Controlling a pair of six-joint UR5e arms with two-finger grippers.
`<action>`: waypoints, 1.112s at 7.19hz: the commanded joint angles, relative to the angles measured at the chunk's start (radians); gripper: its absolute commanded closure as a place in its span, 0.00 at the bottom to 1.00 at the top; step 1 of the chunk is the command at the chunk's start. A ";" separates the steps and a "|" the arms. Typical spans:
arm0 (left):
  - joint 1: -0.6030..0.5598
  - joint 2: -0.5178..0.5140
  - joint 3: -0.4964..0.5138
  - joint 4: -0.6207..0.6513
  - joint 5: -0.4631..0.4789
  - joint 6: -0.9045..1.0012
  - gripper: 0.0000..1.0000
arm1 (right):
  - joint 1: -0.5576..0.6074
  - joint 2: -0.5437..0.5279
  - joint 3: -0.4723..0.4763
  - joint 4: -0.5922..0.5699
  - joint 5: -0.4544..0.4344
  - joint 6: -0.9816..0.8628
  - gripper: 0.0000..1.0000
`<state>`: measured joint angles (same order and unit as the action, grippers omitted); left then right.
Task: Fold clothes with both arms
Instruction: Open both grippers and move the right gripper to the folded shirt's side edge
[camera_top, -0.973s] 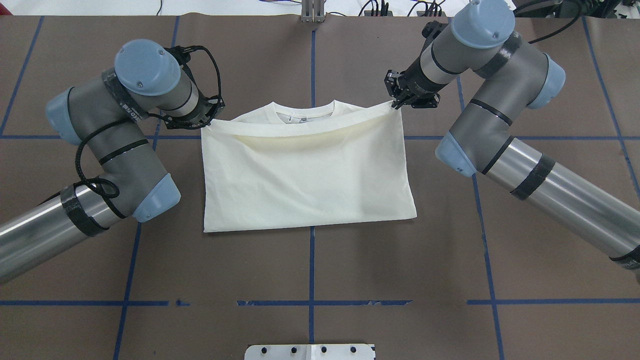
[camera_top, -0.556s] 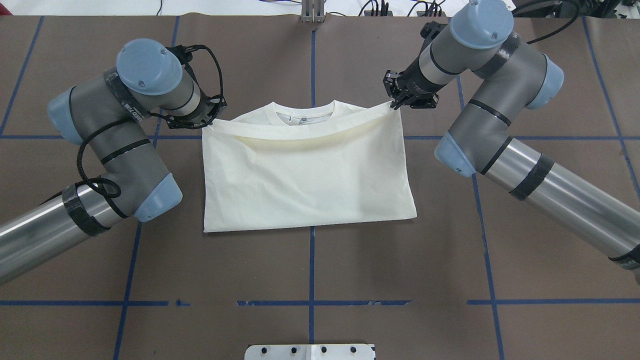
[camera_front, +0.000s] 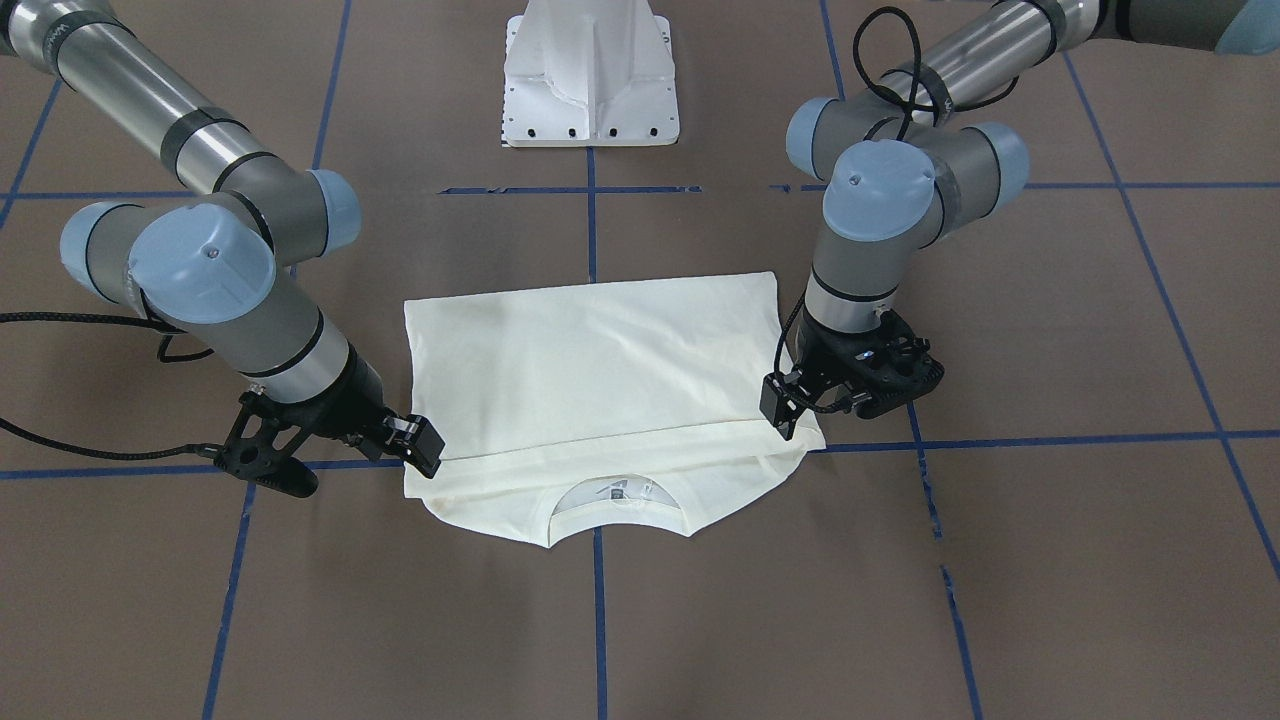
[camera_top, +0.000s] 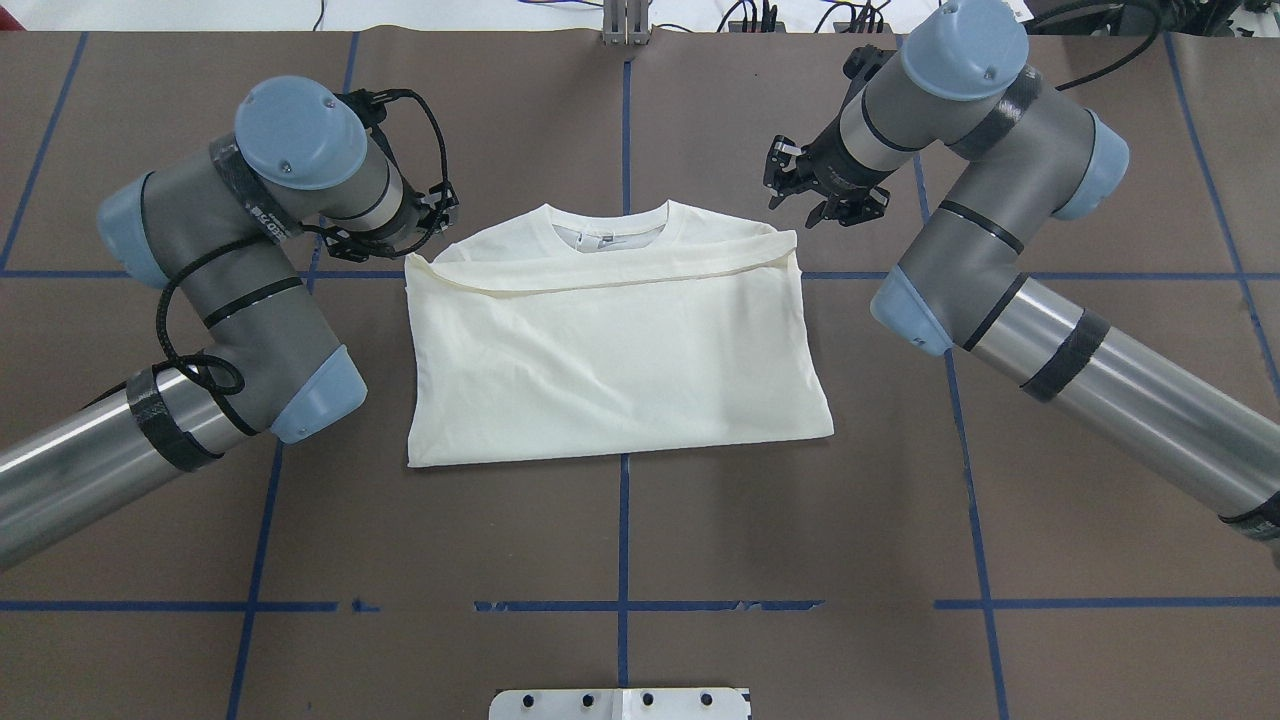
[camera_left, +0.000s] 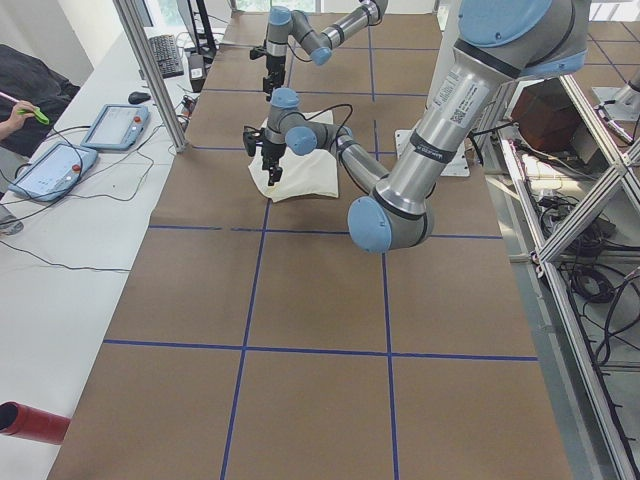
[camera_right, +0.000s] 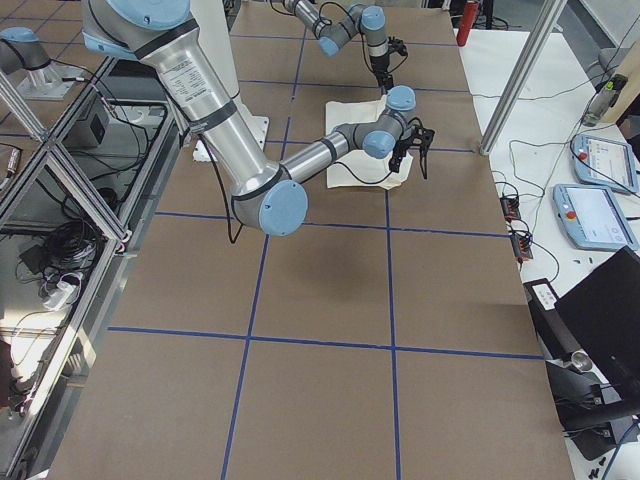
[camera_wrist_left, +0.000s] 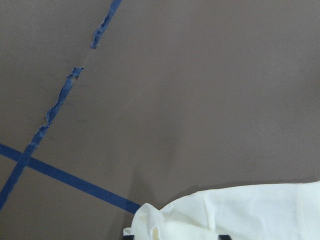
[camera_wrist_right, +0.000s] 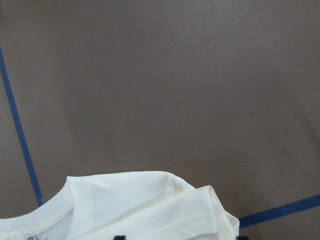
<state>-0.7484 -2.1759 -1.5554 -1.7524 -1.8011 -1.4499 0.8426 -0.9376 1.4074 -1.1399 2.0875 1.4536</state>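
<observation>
The cream-white T-shirt (camera_top: 610, 360) lies folded in half on the brown table, plain side up. Its ribbed neck (camera_top: 610, 222) shows beyond the folded-over hem at the far edge. The print is hidden. My right gripper (camera_top: 800, 195) is open and hangs just beyond the shirt's far right corner, clear of the cloth; it also shows in the front view (camera_front: 415, 450). My left gripper (camera_front: 790, 410) is at the far left corner, with its fingertips spread wide at the bottom edge of the left wrist view. The shirt corners show in the left wrist view (camera_wrist_left: 240, 215) and the right wrist view (camera_wrist_right: 150, 205).
Blue tape lines (camera_top: 622, 530) cross the brown table cover. The white pedestal base (camera_front: 590, 80) stands at the robot's side of the table. Operators' tablets (camera_left: 110, 125) lie on the white bench beyond the table's far edge.
Both grippers have let go of the lifted hem, which has dropped flat across the shirt below the neck. The right gripper has opened.
</observation>
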 joint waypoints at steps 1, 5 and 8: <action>-0.003 0.004 -0.011 0.005 0.000 0.002 0.00 | -0.069 -0.064 0.095 0.000 -0.035 0.010 0.00; -0.006 0.011 -0.112 0.051 -0.003 -0.007 0.00 | -0.226 -0.302 0.317 -0.009 -0.130 0.013 0.00; -0.006 0.013 -0.115 0.051 -0.003 -0.007 0.00 | -0.255 -0.316 0.314 -0.009 -0.127 0.013 0.17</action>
<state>-0.7547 -2.1640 -1.6690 -1.7017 -1.8040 -1.4578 0.5992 -1.2504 1.7218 -1.1489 1.9584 1.4665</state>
